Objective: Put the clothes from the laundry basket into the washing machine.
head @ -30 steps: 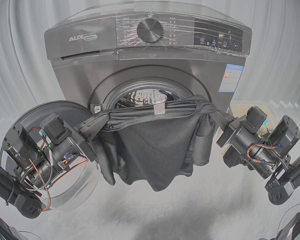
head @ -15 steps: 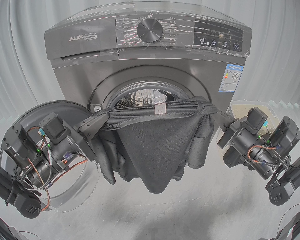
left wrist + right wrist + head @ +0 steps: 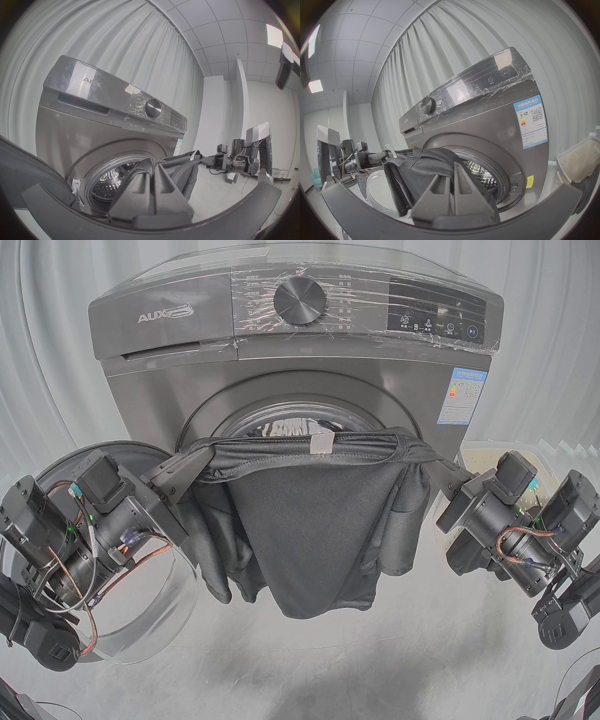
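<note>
While both arms are held up in front of the washer (image 3: pixel 300 365), a dark shirt (image 3: pixel 312 521) hangs stretched between them like washing on a line. The left pincer (image 3: pixel 200 455) has its fingers pressed together on one end of the top hem. From its own wrist camera, the left pincer (image 3: pixel 151 167) shows no gap between the fingers, and cloth is bunched at the tips. The right pincer (image 3: pixel 434 462) is clamped just as tight on the other end. Its wrist view shows the right pincer (image 3: pixel 450 170) with a fold of mesh fabric pinched at the fingertips.

The hem runs nearly level across the mouth of the drum (image 3: pixel 281 426), with a small white tag (image 3: pixel 322 442) at its middle. A strip of shiny drum shows above it. Below the hem the shirt droops in loose folds down the front of the washer, well clear of the floor (image 3: pixel 375 665). I cannot tell whether the cloth touches the rim of the opening or hangs just in front of it.

The round door (image 3: pixel 144 615) stands swung open on the left side, behind and below the left arm. A pale, perforated basket (image 3: pixel 481 455) sits on the floor by the washer's right side, partly hidden by the right arm.
</note>
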Robot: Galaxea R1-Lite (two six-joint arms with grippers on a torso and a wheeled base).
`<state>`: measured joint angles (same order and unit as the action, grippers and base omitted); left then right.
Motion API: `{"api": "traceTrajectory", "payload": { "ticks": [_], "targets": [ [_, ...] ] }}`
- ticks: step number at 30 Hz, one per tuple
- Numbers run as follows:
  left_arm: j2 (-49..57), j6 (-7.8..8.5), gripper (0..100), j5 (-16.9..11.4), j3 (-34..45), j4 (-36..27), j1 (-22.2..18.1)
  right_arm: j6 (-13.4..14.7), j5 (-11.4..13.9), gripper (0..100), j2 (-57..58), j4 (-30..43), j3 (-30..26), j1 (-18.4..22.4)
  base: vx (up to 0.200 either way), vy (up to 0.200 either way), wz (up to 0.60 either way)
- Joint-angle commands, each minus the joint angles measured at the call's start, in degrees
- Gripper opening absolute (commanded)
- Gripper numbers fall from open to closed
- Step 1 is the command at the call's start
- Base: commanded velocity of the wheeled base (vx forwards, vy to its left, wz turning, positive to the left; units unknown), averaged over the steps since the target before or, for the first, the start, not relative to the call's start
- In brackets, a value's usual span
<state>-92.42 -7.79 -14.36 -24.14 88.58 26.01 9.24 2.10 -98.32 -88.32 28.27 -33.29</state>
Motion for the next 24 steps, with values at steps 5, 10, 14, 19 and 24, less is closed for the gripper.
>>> {"api": "traceTrajectory", "payload": {
  "ticks": [5,10,14,19,24],
  "targets": [
    [0.7,-0.03,0,0.0,-0.4,0.0,0.0,0.0,-0.1,0,0.1,0.0,0.2,0.0,0.000,0.000,0.00],
    [0.9,-0.03,0,0.0,-0.5,0.0,0.0,0.0,-0.1,0,0.8,0.0,0.7,0.0,0.000,0.000,0.00],
    [0.9,-0.03,0,0.0,-0.5,0.0,0.0,0.0,-0.1,0,0.9,0.0,0.8,0.0,0.000,0.000,0.00],
    [0.9,-0.03,0,0.0,-0.3,0.0,0.0,0.0,-0.1,0,0.9,0.0,0.5,-0.1,0.000,0.000,0.00],
    [0.9,-0.03,0,0.0,-0.3,0.0,0.0,0.1,-0.1,0,0.8,0.0,0.6,0.0,0.000,0.000,0.00]
  ]
}}
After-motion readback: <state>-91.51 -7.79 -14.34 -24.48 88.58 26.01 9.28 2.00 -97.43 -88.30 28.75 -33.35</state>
